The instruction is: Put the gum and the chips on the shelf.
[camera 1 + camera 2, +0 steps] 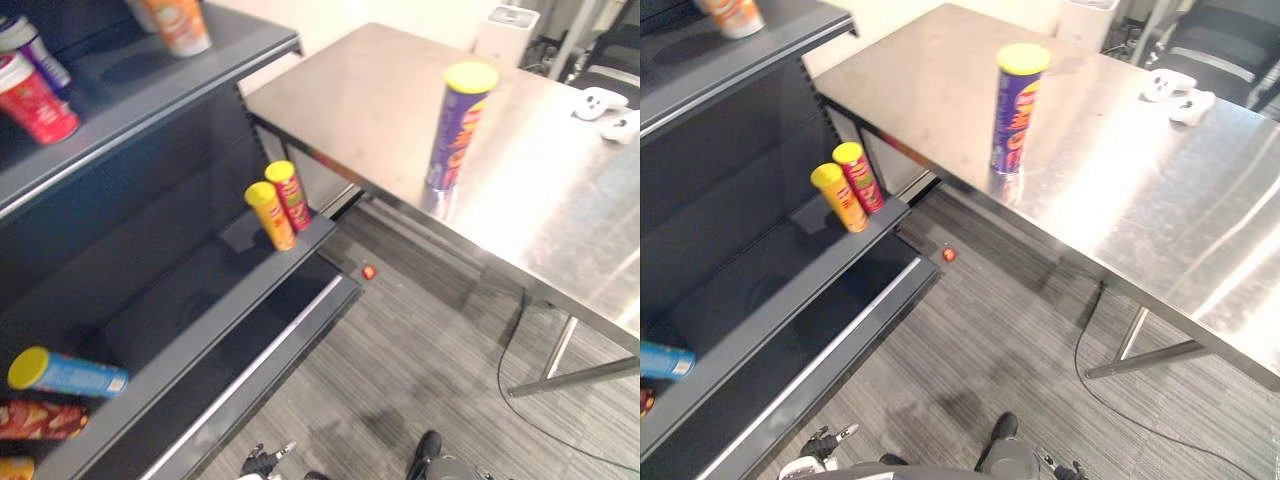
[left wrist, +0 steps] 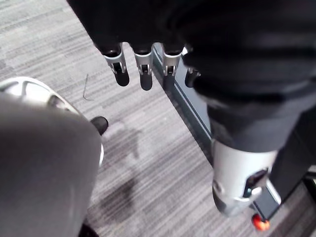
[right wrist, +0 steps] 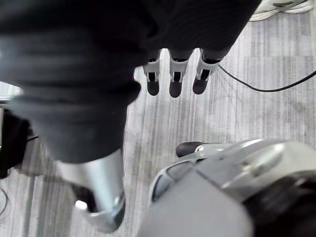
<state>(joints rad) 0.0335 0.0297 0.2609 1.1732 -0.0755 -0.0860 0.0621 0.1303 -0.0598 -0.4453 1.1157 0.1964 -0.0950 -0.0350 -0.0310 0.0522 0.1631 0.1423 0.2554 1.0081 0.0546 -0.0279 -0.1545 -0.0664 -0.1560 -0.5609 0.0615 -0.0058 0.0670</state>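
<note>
Hanging low at my sides, both of my hands are empty. My left hand (image 2: 144, 74) points its fingers down at the grey striped carpet (image 2: 148, 163), straight and loosely spread, with nothing between them and the thumb. My right hand (image 3: 175, 81) hangs the same way over the carpet, fingers straight and relaxed, holding nothing. The chips can (image 1: 457, 125), purple with a yellow lid, stands upright on the steel table (image 1: 560, 220), well above and well apart from both hands, forward on my right hand's side. The dark shelf unit (image 1: 180, 300) stands on my left hand's side, and its bottom edge runs close past my left fingertips. On its middle board, at the end nearest the table, a yellow can (image 1: 270, 215) and a red can (image 1: 290, 195), both yellow-lidded, stand just beside each other. A small red round thing (image 1: 368, 271) lies on the carpet just beside the foot of the shelf, nearer my left hand than my right; it is too small for me to tell whether it is the gum. Farther along the shelf, a blue can (image 1: 70, 373) stands upright. Two white controllers (image 1: 600, 103) rest at the table's far end, far from both hands.
</note>
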